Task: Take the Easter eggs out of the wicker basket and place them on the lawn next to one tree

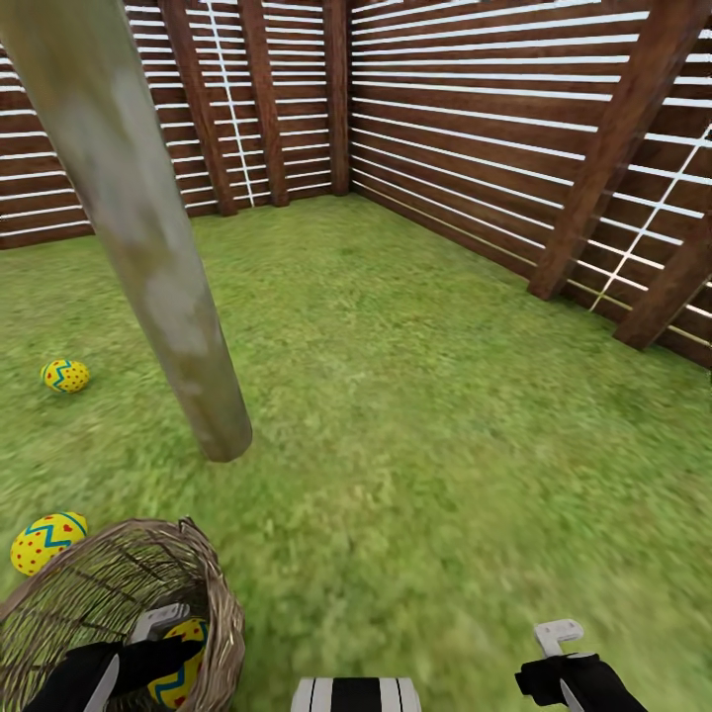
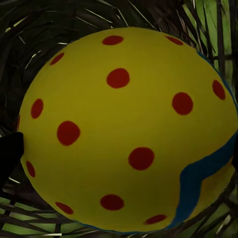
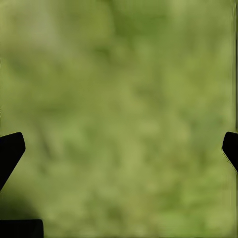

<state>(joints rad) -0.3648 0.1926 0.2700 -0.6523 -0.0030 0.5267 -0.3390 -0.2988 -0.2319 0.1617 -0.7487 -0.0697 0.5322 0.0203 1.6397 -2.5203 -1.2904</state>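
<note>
Two yellow dotted eggs (image 1: 64, 376) (image 1: 44, 541) lie on the mottled green lawn (image 1: 415, 396) near the pale trunk (image 1: 148, 247); the third (image 2: 126, 129) sits in the brown wicker basket (image 1: 222, 603), left pincer (image 1: 163, 643) spread around it, right pincer (image 3: 119, 148) spread empty

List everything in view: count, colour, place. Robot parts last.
Easter eggs: 3, yellow with blue zigzags and red dots. One on the lawn far left of the trunk; one on the grass just outside the basket's far-left rim; one inside the basket, at the left gripper.
Wicker basket: 1, brown, bottom left.
Tree trunk: 1, pale grey-green, left of centre.
Lawn: mottled green, throughout.
Fence: brown slats, along the back and right.
Left gripper: black, reaching into the basket; grip unclear.
Right gripper: black, open over grass.
</note>
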